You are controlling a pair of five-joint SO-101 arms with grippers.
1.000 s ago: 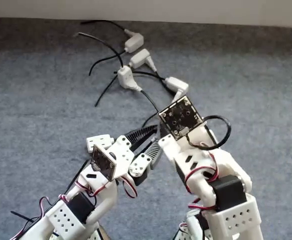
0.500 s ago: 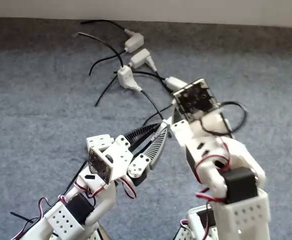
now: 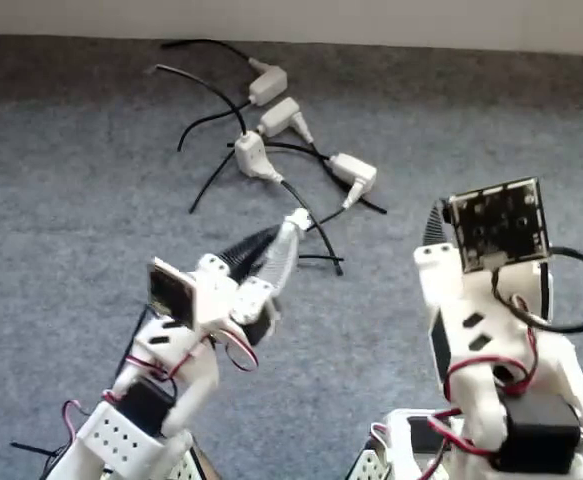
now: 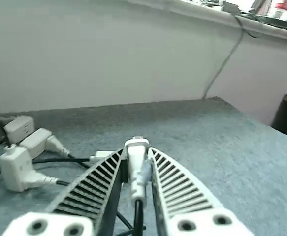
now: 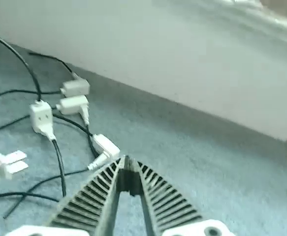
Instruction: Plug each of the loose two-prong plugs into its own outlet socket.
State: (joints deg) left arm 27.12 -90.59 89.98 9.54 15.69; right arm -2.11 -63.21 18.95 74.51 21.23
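With my closed, empty right gripper (image 5: 128, 171) pulled back, my left gripper (image 4: 136, 155), clamped on a plug (image 4: 138, 171), has room to plug in.

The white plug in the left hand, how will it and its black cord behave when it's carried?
The plug looks small, rigid and probably light, so the left hand should hold it firmly. Its thin cord trails slack, so it will likely flop and drag over the carpet.

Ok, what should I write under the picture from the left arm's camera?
Left gripper holding a white plug above the grey carpet, with other white connectors lying behind it.
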